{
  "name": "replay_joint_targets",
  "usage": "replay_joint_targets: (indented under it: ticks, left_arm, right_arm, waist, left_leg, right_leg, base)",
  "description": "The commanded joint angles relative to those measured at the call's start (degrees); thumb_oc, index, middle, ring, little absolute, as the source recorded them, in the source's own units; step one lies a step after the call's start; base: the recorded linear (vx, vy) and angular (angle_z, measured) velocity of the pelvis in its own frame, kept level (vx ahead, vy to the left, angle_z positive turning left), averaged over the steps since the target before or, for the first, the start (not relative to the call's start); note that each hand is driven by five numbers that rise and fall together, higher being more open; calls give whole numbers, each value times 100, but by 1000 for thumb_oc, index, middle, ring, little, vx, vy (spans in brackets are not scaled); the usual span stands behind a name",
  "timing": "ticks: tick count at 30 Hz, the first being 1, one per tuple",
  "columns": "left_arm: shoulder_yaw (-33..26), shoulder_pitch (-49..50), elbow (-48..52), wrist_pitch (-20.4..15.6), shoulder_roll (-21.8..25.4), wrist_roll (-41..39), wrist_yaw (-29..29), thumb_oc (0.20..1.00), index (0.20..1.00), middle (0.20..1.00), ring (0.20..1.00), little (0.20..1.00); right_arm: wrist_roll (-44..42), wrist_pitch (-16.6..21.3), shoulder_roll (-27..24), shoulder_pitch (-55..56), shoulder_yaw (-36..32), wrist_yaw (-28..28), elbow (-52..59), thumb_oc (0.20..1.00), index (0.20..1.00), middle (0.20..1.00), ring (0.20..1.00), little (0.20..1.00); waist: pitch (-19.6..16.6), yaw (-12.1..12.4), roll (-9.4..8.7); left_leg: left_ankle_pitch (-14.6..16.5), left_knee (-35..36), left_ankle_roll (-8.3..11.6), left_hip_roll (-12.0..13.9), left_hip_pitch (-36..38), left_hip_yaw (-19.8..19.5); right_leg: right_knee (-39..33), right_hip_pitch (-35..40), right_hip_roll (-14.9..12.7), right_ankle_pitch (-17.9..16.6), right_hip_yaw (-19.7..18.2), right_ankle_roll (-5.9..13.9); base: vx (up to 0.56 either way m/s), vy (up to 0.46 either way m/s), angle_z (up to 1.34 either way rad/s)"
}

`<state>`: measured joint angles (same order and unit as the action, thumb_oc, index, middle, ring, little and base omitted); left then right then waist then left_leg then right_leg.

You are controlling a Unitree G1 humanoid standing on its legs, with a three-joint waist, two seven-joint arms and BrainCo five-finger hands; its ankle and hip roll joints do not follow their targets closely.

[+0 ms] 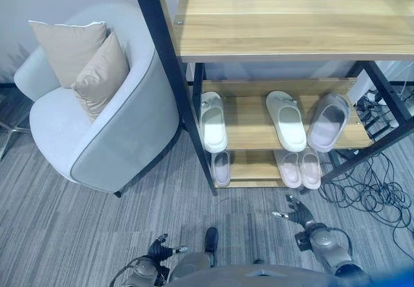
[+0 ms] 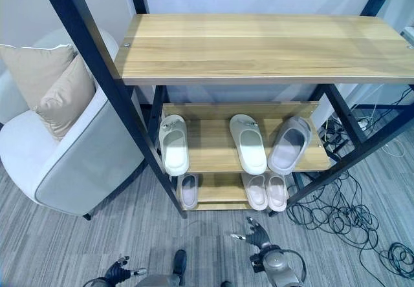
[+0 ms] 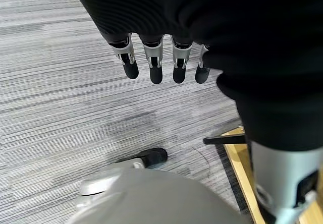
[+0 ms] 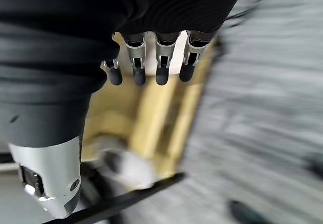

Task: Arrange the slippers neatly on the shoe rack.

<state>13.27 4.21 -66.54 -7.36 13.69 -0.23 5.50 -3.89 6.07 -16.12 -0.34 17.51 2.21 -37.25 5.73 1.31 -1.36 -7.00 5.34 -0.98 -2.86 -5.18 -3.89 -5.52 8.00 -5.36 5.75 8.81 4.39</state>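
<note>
- Left eye view: both hands low over the grey carpet (image 1: 97, 216), empty; left hand (image 1: 159, 249) and right hand (image 1: 299, 217) with fingers relaxed.
- Shoe rack (image 1: 259, 132): middle shelf holds two white slippers (image 1: 213, 120) (image 1: 286, 119) and a grey slipper (image 1: 328, 121); bottom shelf holds a single slipper (image 1: 221, 168) and a pink pair (image 1: 300, 168).
- Armchair (image 1: 103, 125) left of rack.
- Left wrist view: fingers (image 3: 155, 62) straight over carpet.
- Right wrist view: fingers (image 4: 162, 62) straight, holding nothing.

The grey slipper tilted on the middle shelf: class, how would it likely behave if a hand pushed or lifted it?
The grey slipper looks thick and moulded, so probably light and springy rather than floppy. Its smooth sole may slide on the wooden shelf. Overhanging the front edge, it could tip off if nudged.
</note>
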Motion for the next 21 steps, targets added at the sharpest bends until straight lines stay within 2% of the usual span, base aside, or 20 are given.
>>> replay_joint_targets:
  ticks: [1, 4, 9, 11, 14, 16, 19, 21]
  left_arm:
    - [-21, -336, -315, -143, -40, 315, 170, 1000, 1000, 1000, 1000, 1000]
    - [50, -350, -242, -184, -75, 386, 187, 1000, 1000, 1000, 1000, 1000]
    - [181, -359, -164, -248, -99, 551, 233, 1000, 1000, 1000, 1000, 1000]
    - [257, -322, -185, -260, -158, 562, 277, 1000, 1000, 1000, 1000, 1000]
    - [364, -299, -134, -268, -238, 635, 398, 1000, 1000, 1000, 1000, 1000]
    - [471, -259, -59, -302, -203, 709, 431, 1000, 1000, 1000, 1000, 1000]
    - [606, -230, 113, -320, -64, 787, 482, 1000, 1000, 1000, 1000, 1000]
    - [552, -265, 128, -333, -44, 663, 521, 1000, 1000, 1000, 1000, 1000]
  right_arm:
    - [89, 465, -359, -175, 181, -222, 685, 1000, 1000, 1000, 1000, 1000]
    - [118, 584, -518, -338, 613, -557, 1531, 1000, 1000, 1000, 1000, 1000]
    - [224, 808, -812, -509, 791, -674, 2531, 1000, 1000, 1000, 1000, 1000]
    - [705, 916, -889, -717, 450, -96, 2788, 1000, 1000, 1000, 1000, 1000]
    - [1654, 844, -1085, -1293, -131, 911, 2617, 1000, 1000, 1000, 1000, 1000]
    - [2134, 680, -1537, -1768, -753, 1732, 2324, 1000, 1000, 1000, 1000, 1000]
    - [1933, 399, -2098, -2157, -1564, 2619, 1156, 1000, 1000, 1000, 1000, 1000]
    - [1783, 357, -2222, -2139, -1715, 2717, 900, 1000, 1000, 1000, 1000, 1000]
  waist:
    - [228, 160, -5]
    - [284, 227, -15]
    - [269, 253, -26]
    - [247, 260, -2]
    - [222, 336, 27]
    - [219, 451, 13]
    - [250, 568, 6]
    - [277, 576, -9]
  left_leg:
    - [814, -193, 210, 320, 373, -230]
    - [773, -131, 220, 339, 375, -277]
    - [767, -100, 234, 343, 385, -347]
    - [775, -98, 231, 341, 389, -369]
    - [770, -83, 217, 331, 343, -408]
    - [753, -76, 208, 306, 216, -462]
    - [686, -51, 243, 257, 16, -633]
    - [650, -38, 270, 229, -58, -713]
  right_leg:
    - [225, -288, -141, -210, 14, 299]
    - [198, -290, -129, -210, 69, 302]
    - [207, -258, -123, -176, 156, 309]
    - [211, -254, -127, -172, 176, 322]
    - [168, -282, -134, -199, 209, 336]
    - [107, -369, -129, -244, 243, 353]
    - [83, -452, -122, -223, 414, 354]
    - [90, -491, -122, -223, 498, 353]
  base:
    - [0, 0, 0]
    - [-24, 0, 2]
    - [12, -3, 15]
    - [35, 16, 4]
    - [30, 4, 1]
    - [56, -15, 13]
    - [69, -22, 21]
    - [24, -28, 46]
